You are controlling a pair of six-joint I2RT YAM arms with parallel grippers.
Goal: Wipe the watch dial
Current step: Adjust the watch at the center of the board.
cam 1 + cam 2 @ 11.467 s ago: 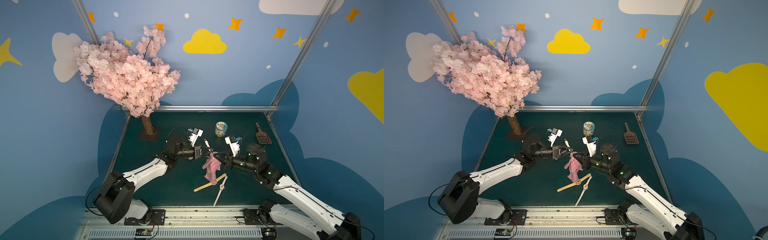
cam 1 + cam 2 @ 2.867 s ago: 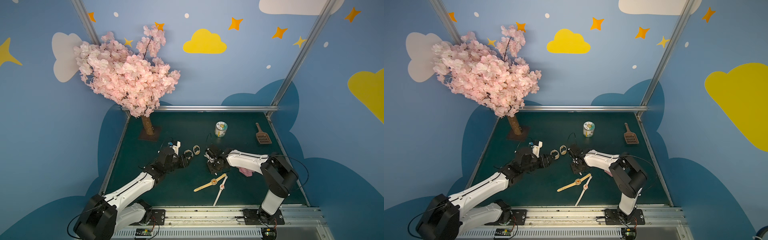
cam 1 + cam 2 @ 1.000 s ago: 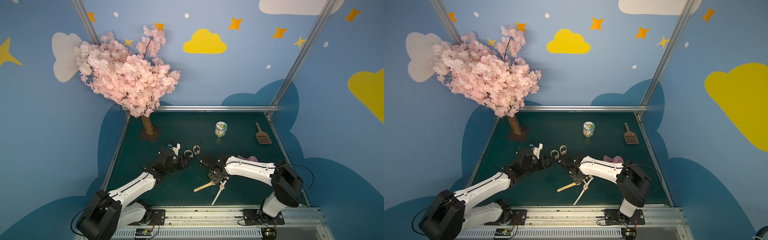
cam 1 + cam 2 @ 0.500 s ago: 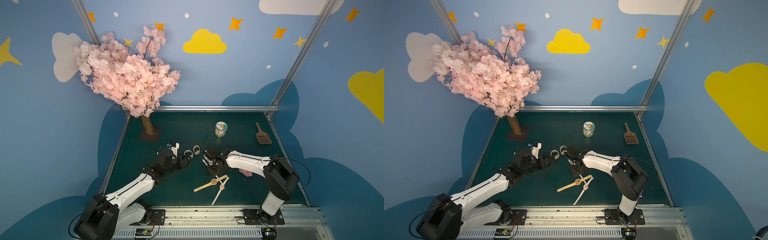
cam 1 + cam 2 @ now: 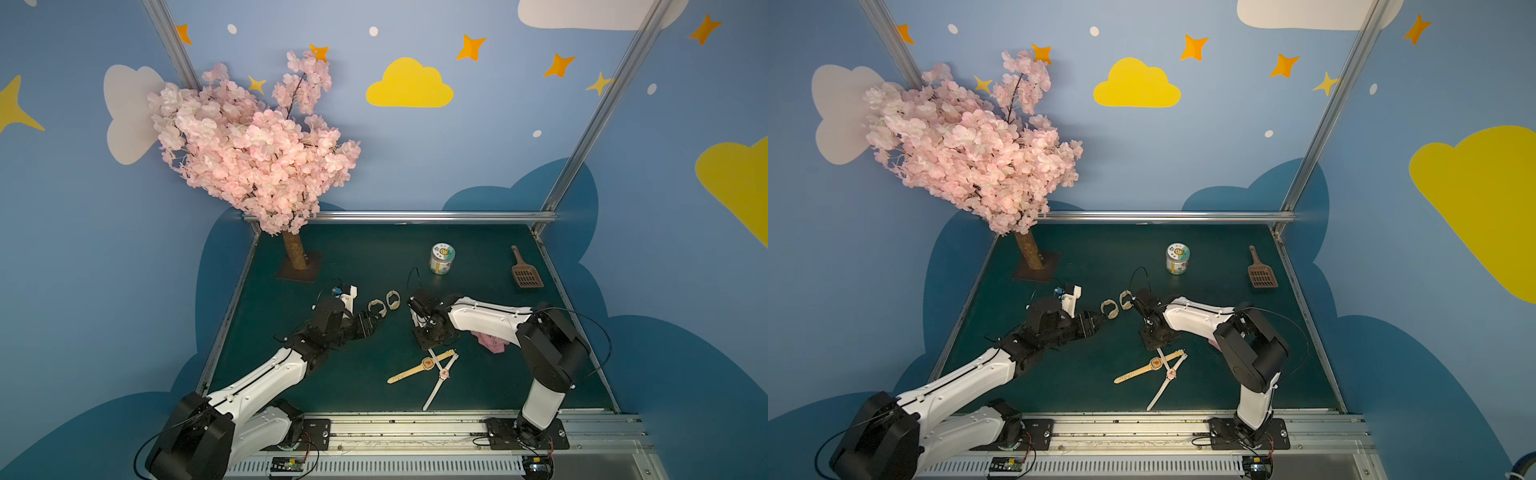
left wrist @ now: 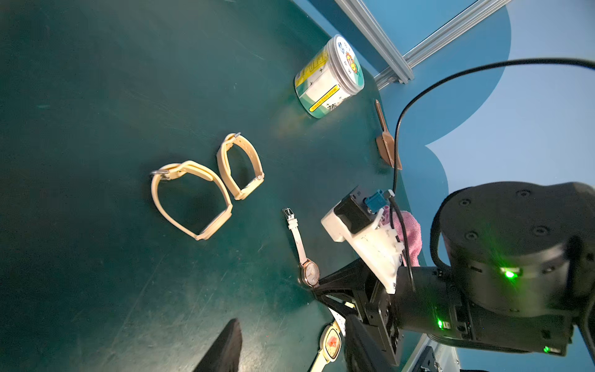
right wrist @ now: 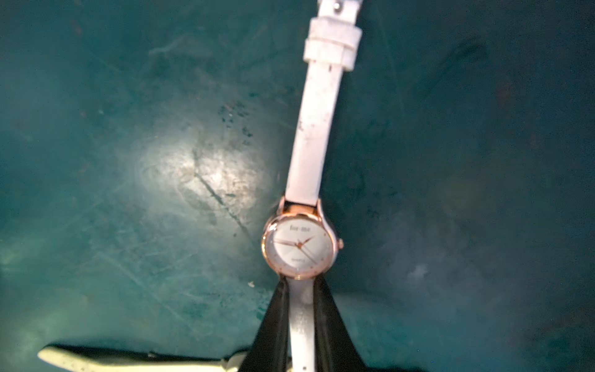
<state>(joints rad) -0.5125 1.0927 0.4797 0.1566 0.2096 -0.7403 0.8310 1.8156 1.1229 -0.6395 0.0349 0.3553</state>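
In the right wrist view, a white-strapped watch lies on the green table with its round rose-gold dial (image 7: 301,246) facing up. My right gripper (image 7: 301,283) is shut on its white strap just behind the dial. The same watch's strap reaches in both top views across a cream watch (image 5: 428,364) with an orange dial, just in front of the right gripper (image 5: 435,357). A pink cloth (image 5: 492,343) lies on the table, partly behind the right forearm. My left gripper (image 6: 293,322) is open and empty, left of the watches.
Two cream watch bands fastened into loops (image 5: 376,307) (image 5: 392,299) lie just beyond the left gripper (image 5: 372,322). A lidded jar (image 5: 441,258) and a brown scoop (image 5: 525,274) stand farther back. A blossom tree (image 5: 297,253) fills the back left corner.
The right jaws have closed onto the white strap, and that gripper has shifted slightly over the watches. The pink cloth it held long before now lies on the table. The left arm is still.
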